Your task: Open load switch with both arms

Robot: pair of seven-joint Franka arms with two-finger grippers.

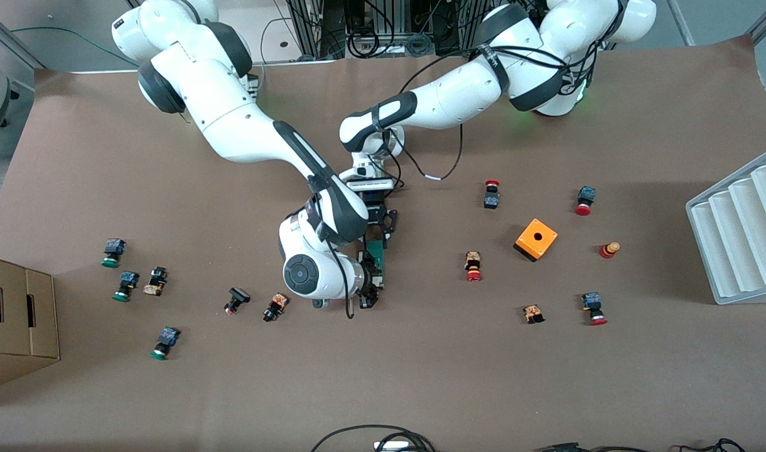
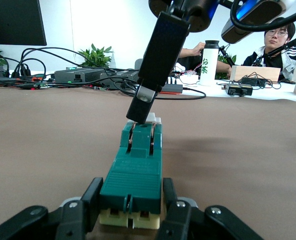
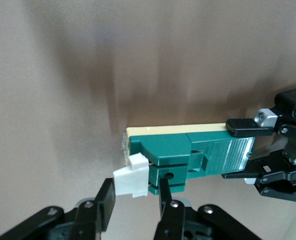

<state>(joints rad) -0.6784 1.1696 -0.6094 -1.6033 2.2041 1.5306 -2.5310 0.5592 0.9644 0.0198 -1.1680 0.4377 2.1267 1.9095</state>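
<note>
**Q:** Jaws first: how do they stand?

**A:** Left gripper [image 2: 131,212]: fingers pressed against both sides of the load switch [image 2: 136,172] at its ribbed end, clamping it. Right gripper [image 3: 135,202]: one finger on each side of the white piece [image 3: 131,176] at the switch's other end. Whether those fingers already pinch the piece cannot be told; a small gap seems to remain.

**Q:** Where does the switch lie?

**A:** Mid-table [image 1: 420,376], flat, between the two wrists, with the right gripper's end nearer the front camera. Small red- and green-capped buttons lie scattered well apart toward both ends of the table. An orange box [image 1: 535,239] stands toward the left arm's end.

**Q:** Which step is in hand?

**A:** Probably the bracing step: one arm anchors the body while the other addresses the white piece.

**Q:** What does the next move call for?

**A:** Likely a firm pinch on the white piece, then a pull or lever along the body's length, the left grip holding against it.

**Q:** Any legible writing?

**A:** None on the switch. A white bottle [image 2: 208,61], seen from the left wrist, bears green marks too small to read.
</note>
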